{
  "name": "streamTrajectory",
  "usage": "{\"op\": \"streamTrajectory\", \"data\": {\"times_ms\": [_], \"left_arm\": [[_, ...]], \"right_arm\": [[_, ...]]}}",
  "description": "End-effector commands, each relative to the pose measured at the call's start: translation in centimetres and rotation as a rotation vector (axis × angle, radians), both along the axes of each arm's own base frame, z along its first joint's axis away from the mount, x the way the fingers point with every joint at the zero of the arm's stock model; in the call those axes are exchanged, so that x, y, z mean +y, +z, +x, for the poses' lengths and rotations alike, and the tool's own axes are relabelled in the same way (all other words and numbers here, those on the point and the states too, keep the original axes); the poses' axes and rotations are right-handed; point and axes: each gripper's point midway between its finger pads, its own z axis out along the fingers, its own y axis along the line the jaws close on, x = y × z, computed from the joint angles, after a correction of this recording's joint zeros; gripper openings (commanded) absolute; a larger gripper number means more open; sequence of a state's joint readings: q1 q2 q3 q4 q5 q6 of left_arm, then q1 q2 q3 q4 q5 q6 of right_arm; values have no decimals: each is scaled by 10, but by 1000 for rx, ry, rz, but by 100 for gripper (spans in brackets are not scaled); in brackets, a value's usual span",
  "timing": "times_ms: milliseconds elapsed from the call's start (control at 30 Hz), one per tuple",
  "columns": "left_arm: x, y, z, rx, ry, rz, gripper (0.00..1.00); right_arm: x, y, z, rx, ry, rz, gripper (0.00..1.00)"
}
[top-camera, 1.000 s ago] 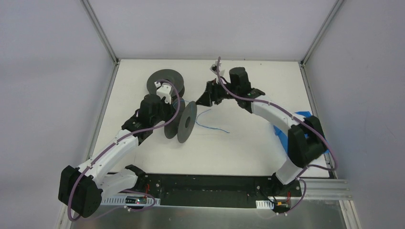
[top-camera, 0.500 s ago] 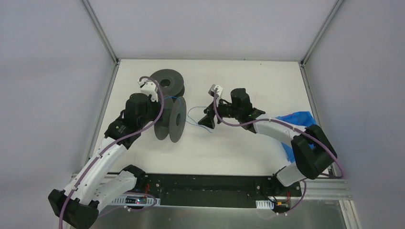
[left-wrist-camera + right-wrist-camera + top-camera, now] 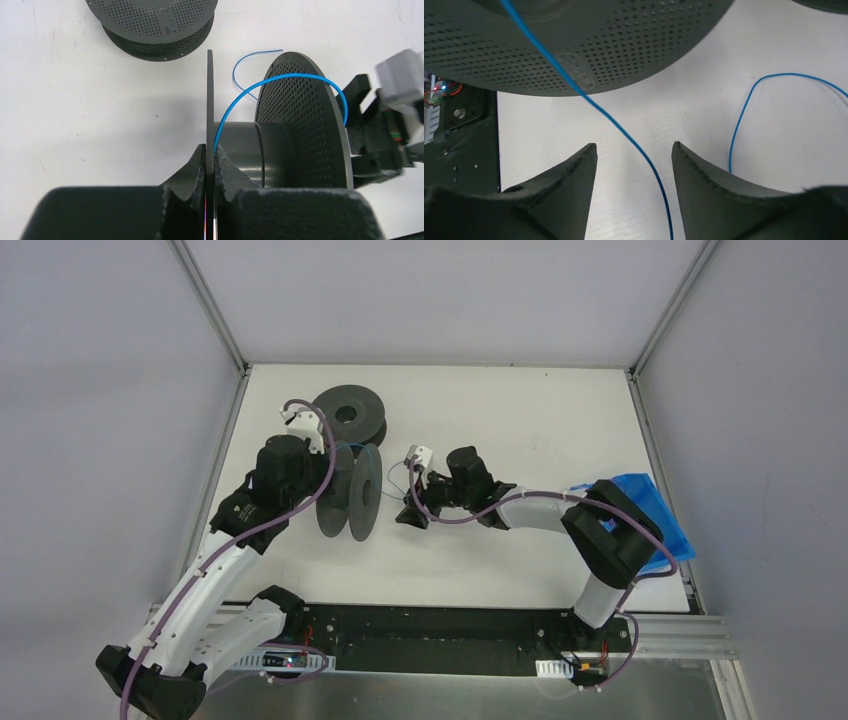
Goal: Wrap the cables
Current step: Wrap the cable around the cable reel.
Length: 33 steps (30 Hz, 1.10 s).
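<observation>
The left pincer (image 3: pixel 328 488), half hidden under its wrist from above, sits at the upright dark grey perforated spool (image 3: pixel 352 496); the right pincer (image 3: pixel 411 514) has drawn nearer since earlier. Left wrist view: jaws clamp the spool's thin flange, and a thin blue cable (image 3: pixel 300 74) arches over the hub. Right wrist view: the cable passes between spread fingers above the white worktop (image 3: pixel 549 125).
</observation>
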<state>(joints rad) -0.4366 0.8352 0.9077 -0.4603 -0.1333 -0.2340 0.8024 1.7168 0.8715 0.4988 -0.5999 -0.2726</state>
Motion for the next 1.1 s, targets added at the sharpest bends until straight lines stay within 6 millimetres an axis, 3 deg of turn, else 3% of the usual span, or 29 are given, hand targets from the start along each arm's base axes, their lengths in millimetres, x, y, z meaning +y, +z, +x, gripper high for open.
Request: {"op": "streamTrajectory", "data": {"times_ms": [0,100,267,400,533,700,867,1067], "left_arm": [[5,49,8,-108,57,-68,0],[15,49,5,-67,93,-47,0],[17,57,-8,7,68,-112,0],[2,76,-12,42,-15,-204,0],[3,99,-7,45,15,-296,0],[22,124,10,21,180,-471,0],[14,138,22,10,205,-626,0],[25,137,27,-15,297,-653,0]], "right_arm": [[8,11,36,-77,-129,49,51],[-6,16,63,-57,-271,86,3],[-51,40,114,-1,-507,176,0],[-54,23,119,67,-497,115,0],[-40,14,98,118,-446,108,0],[-9,8,33,30,-275,57,0],[17,30,-28,-6,-78,128,4],[31,23,-48,8,3,141,7]]}}
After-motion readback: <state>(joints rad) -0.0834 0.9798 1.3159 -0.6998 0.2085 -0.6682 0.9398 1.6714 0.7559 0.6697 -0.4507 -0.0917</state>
